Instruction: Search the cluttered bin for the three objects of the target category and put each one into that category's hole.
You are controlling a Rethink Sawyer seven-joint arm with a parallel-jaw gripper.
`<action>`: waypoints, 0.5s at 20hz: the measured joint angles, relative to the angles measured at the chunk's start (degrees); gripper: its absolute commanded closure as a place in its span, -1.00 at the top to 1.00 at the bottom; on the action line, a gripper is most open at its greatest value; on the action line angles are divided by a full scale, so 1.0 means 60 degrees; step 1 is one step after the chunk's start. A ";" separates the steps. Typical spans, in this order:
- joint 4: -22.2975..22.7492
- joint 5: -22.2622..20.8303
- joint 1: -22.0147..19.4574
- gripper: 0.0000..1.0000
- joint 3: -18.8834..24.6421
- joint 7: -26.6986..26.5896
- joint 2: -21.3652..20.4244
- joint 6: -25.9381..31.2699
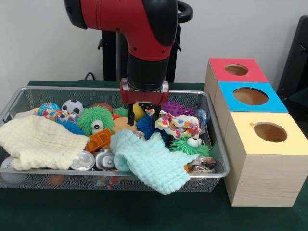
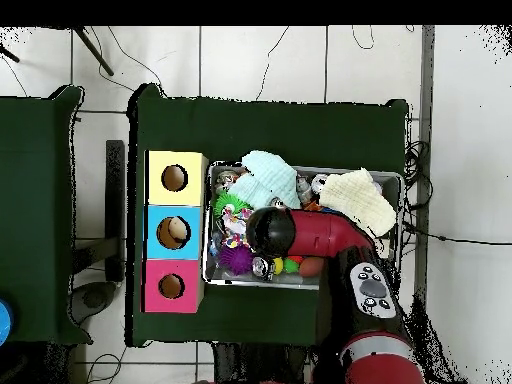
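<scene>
The wire mesh bin [image 1: 217, 144] is full of toys and cloths; in the overhead view its rim [image 2: 401, 182] shows at the right. Two silvery cans lie side by side at its near edge, one [image 1: 83, 161] with its round end showing and one [image 1: 105, 160] beside it. A third, dented can [image 1: 202, 165] lies at the near right corner. My gripper [image 1: 143, 117] hangs over the middle back of the bin, open and empty, its fingertips just above a blue spiky ball. In the overhead view my arm [image 2: 300, 232] hides the gripper.
Three hole-topped boxes stand to the right of the bin: red [image 1: 236, 72], blue [image 1: 250, 96], yellow [image 1: 269, 132]. A cream cloth [image 1: 41, 142] and a mint cloth [image 1: 149, 163] cover parts of the clutter. Fuzzy spiky toys [image 1: 95, 120] and balls [image 1: 72, 106] fill the back.
</scene>
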 measured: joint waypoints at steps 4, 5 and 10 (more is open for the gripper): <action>0.0033 0.0002 -0.0003 1.00 -0.0015 0.0000 0.0049 -0.0240; 0.0051 0.0002 -0.0013 1.00 -0.0021 0.0000 0.0089 -0.0384; 0.0066 0.0002 -0.0061 1.00 -0.0026 0.0000 0.0219 -0.0629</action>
